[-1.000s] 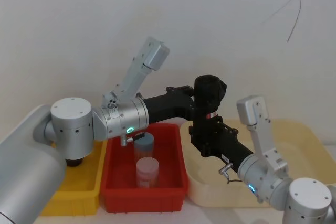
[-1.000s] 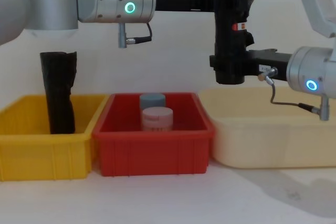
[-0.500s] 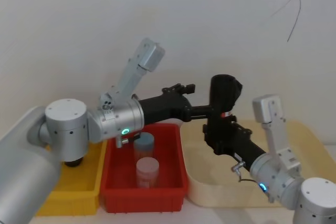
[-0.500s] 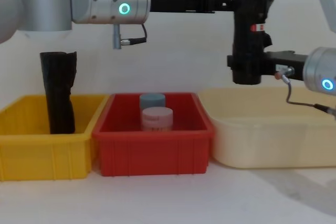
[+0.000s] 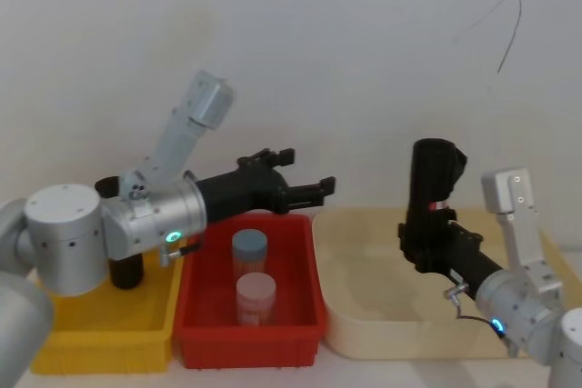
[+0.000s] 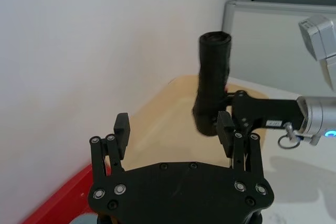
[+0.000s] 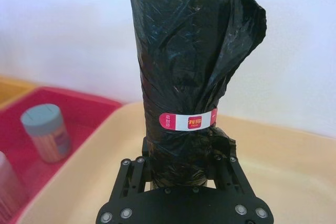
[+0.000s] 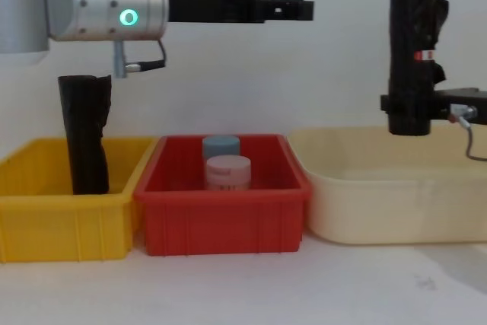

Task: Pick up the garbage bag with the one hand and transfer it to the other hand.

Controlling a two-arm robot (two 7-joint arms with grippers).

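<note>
Pinched near the foot of the bag (image 8: 412, 58) by right gripper (image 7: 184, 151), left gripper (image 6: 173, 124) spread, well apart; likely light, crinkly, slippery, best squeezed below label (image 7: 188, 121).

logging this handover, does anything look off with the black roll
Minor: the tall black labelled roll of plastic bags, upright in the right gripper, has a loose flap bulging near its top; nothing spilled.

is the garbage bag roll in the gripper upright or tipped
Upright: the garbage bag stands vertical, clamped near its base by the right gripper.
</note>
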